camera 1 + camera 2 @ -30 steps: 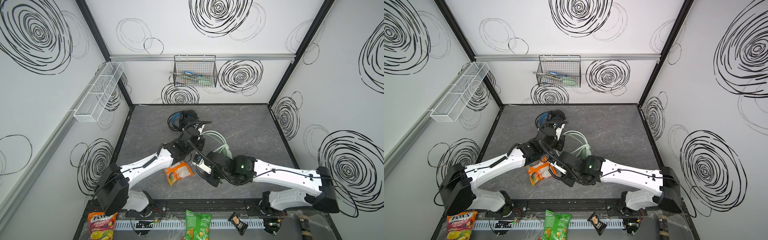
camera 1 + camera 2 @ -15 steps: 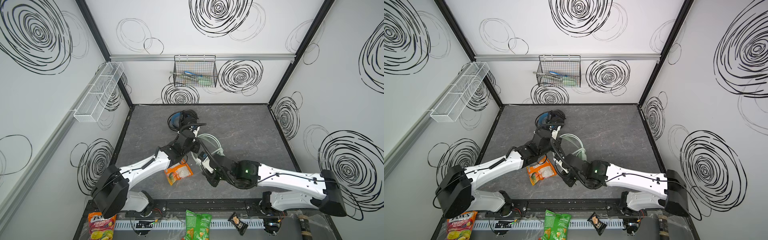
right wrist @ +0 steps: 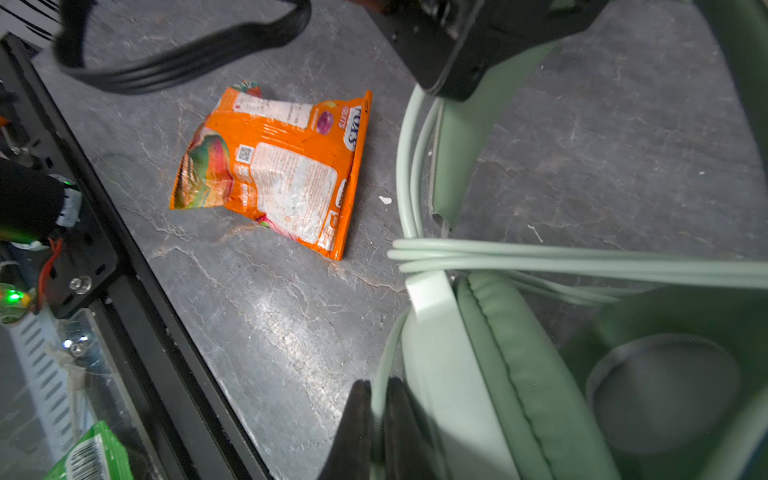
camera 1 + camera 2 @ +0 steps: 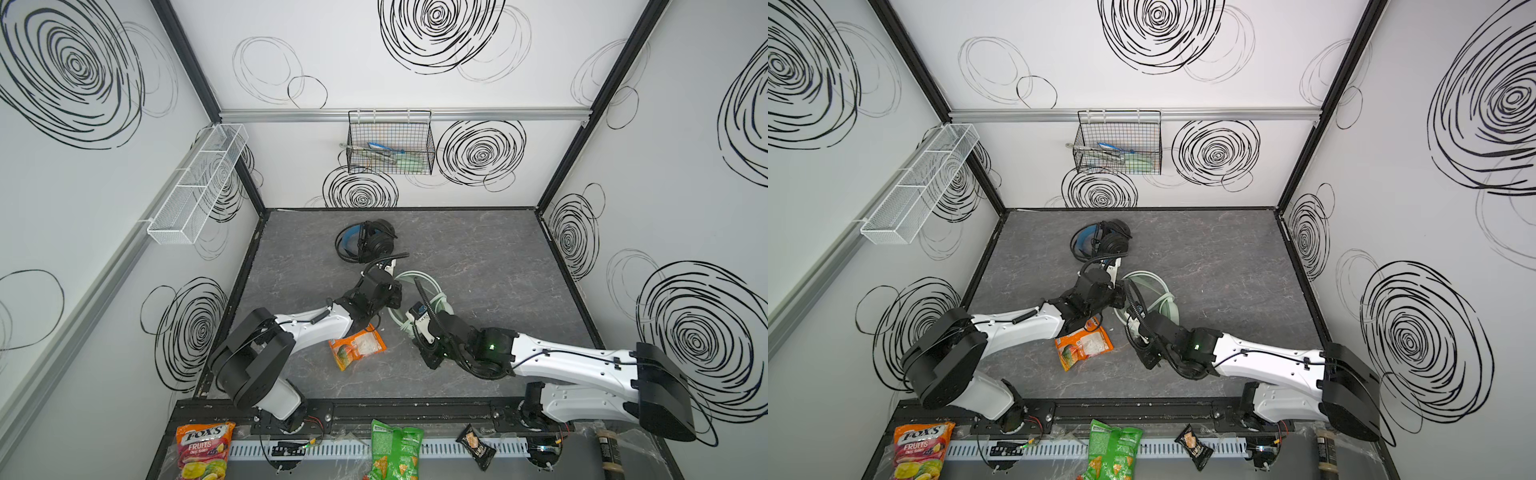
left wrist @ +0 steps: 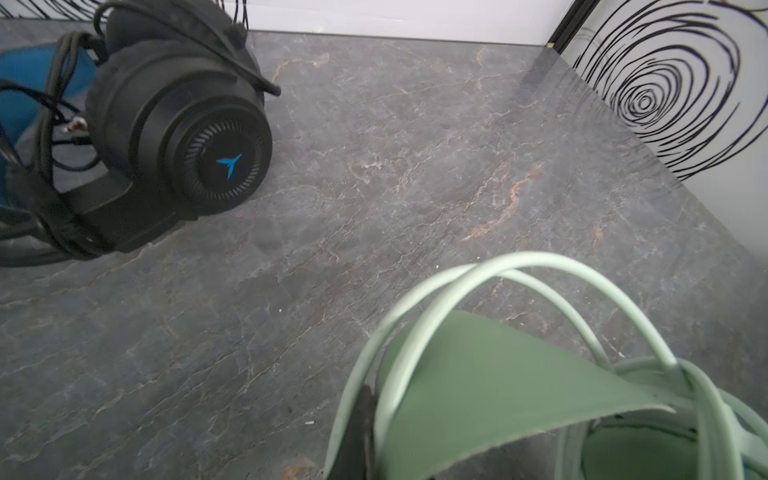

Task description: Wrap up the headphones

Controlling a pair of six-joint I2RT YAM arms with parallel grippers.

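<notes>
The mint-green headphones (image 4: pixel 434 297) are held up over mid-table in both top views, cable (image 3: pixel 582 264) looped over the headband (image 5: pixel 498 374). My left gripper (image 5: pixel 374 399) is shut on that headband and the cable strands beside it; only one dark finger (image 5: pixel 360 432) shows. My right gripper (image 3: pixel 379 386) is shut on a strand of the mint cable beside the earcup (image 3: pixel 519 374). From above, the left gripper (image 4: pixel 392 293) and right gripper (image 4: pixel 415 328) flank the mint set. The black headphones (image 4: pixel 368 245) with blue lining lie behind, cable bundled on them, untouched.
An orange candy packet (image 4: pixel 357 345) lies on the table under the left forearm. A black wire basket (image 4: pixel 390 143) hangs on the back wall, a white mesh shelf (image 4: pixel 195 183) on the left wall. Snack bags (image 4: pixel 395 453) sit beyond the front rail.
The left gripper has come toward the front of the table with the mint headband in it. The right arm has shifted slightly to the right, still gripping the cable.
</notes>
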